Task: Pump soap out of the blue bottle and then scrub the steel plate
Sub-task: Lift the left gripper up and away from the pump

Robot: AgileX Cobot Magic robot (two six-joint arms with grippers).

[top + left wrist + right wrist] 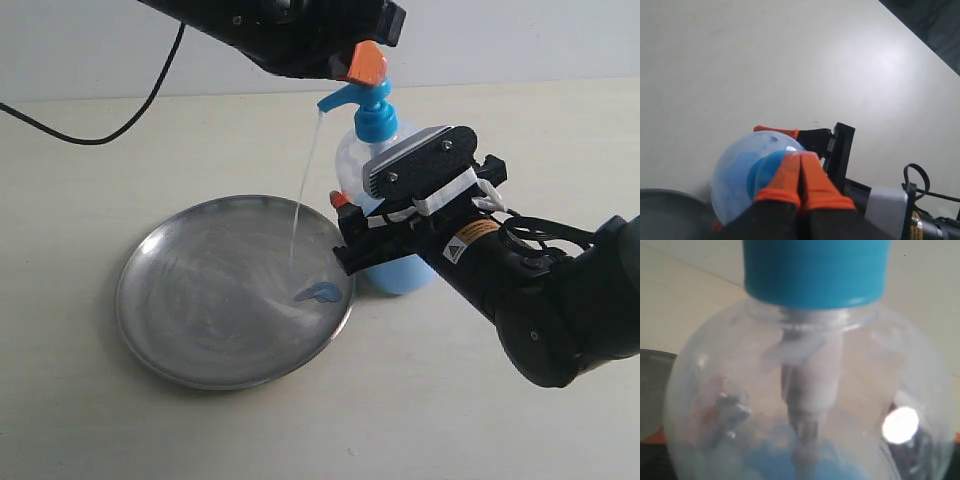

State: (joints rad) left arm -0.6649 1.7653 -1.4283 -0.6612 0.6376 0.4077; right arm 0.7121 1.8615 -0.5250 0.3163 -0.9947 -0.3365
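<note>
Your left gripper, orange fingers clenched together, rests on the blue pump on top of the bottle. Your right gripper reaches in from the right, jaws wide around the bottle's round body. It appears to clasp it, though the far finger is mostly hidden. The bottle stands upright just beside the plate, and a thin stream from the spout feeds a small blob of soap on the plate's right side.
</note>
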